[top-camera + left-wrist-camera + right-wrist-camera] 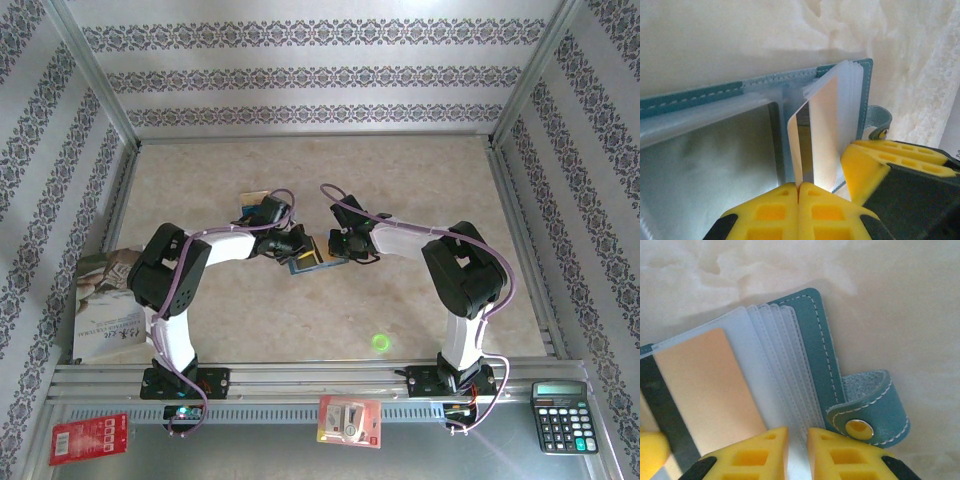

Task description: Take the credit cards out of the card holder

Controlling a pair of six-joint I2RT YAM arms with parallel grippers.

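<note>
The slate-blue card holder (305,263) lies open at mid-table between both arms. My left gripper (800,186) is shut on the near edge of a tan credit card (822,130), which stands partly out of a clear sleeve of the card holder (690,97). My right gripper (797,432) is part open around the clear sleeves of the card holder (805,325), beside its snap tab (870,412). The same tan credit card (705,390) shows a dark stripe. From above, the left gripper (290,248) and right gripper (335,245) meet at the holder. A few loose cards (252,207) lie behind the left gripper.
A booklet (105,305) lies at the left table edge. On the near ledge sit a red packet (88,438), a red-and-white packet (349,420) and a black calculator (565,415). Metal rails and patterned walls enclose the table.
</note>
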